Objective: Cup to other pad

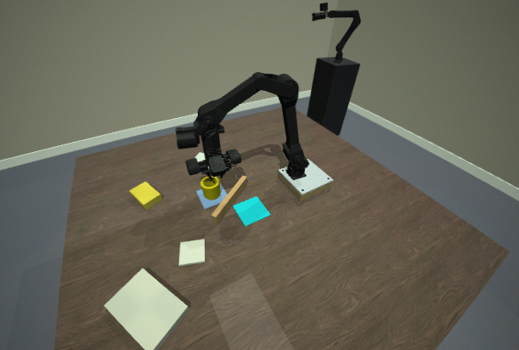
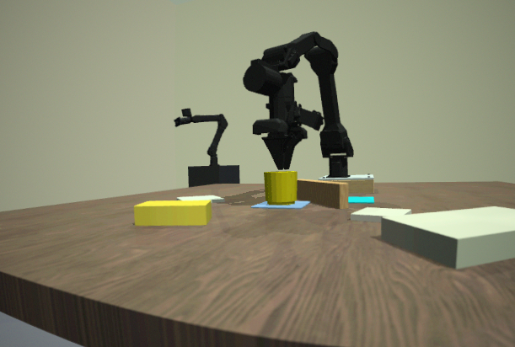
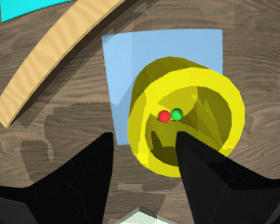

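The yellow cup (image 1: 211, 191) (image 2: 281, 187) (image 3: 238, 115) stands upright on the blue pad (image 1: 205, 202) (image 2: 260, 205) (image 3: 116, 75). A red marble (image 3: 164, 116) and a green marble (image 3: 176, 114) lie inside it. My gripper (image 1: 217, 177) (image 2: 283, 168) (image 3: 144, 139) points down just above the cup's rim, partly open and empty. In the wrist view one fingertip overlaps the cup's mouth and the other is outside the cup, to its left. The cyan pad (image 1: 251, 210) (image 2: 361, 200) (image 3: 21, 7) is bare.
A wooden bar (image 1: 230, 200) (image 2: 323, 194) (image 3: 51, 55) stands between the pads. A yellow block (image 1: 145, 194) (image 2: 173, 214), a small pale tile (image 1: 192, 252) (image 2: 380, 214), a large pale slab (image 1: 147, 306) (image 2: 485, 232) and another pale tile (image 2: 200, 198) lie around them.
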Tool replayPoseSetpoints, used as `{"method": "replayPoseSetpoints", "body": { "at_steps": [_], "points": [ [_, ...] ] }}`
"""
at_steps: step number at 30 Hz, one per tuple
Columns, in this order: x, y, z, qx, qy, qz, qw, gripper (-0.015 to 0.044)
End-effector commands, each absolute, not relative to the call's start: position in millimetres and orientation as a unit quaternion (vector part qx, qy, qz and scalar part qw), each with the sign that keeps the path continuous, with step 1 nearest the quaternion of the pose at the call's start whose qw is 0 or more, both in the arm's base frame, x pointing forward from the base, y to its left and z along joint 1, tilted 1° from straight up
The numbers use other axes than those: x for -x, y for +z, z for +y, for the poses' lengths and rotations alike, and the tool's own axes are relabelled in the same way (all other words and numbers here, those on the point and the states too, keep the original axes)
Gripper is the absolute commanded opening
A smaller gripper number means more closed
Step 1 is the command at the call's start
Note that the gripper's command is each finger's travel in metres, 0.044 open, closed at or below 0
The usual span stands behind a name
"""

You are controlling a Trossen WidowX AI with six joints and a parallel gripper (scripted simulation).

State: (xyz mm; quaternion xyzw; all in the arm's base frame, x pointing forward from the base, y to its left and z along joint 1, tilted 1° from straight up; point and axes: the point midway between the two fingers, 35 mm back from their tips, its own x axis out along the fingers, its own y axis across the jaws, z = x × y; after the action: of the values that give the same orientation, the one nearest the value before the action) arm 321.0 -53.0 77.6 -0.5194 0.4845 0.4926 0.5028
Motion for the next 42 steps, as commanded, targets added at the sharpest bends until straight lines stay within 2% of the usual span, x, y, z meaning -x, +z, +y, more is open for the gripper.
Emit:
{"method": "replayPoseSetpoints", "body": {
  "at_steps": [1,29,42],
  "points": [
    [-319.6,69.3,-53.4,0.52,0.494,0.485,0.5,0.0167],
    [-318.6,36.6,-53.8,0.52,0.494,0.485,0.5,0.0167],
    [-319.9,38.4,-53.5,0.519,0.493,0.485,0.502,0.008]
  ]
}}
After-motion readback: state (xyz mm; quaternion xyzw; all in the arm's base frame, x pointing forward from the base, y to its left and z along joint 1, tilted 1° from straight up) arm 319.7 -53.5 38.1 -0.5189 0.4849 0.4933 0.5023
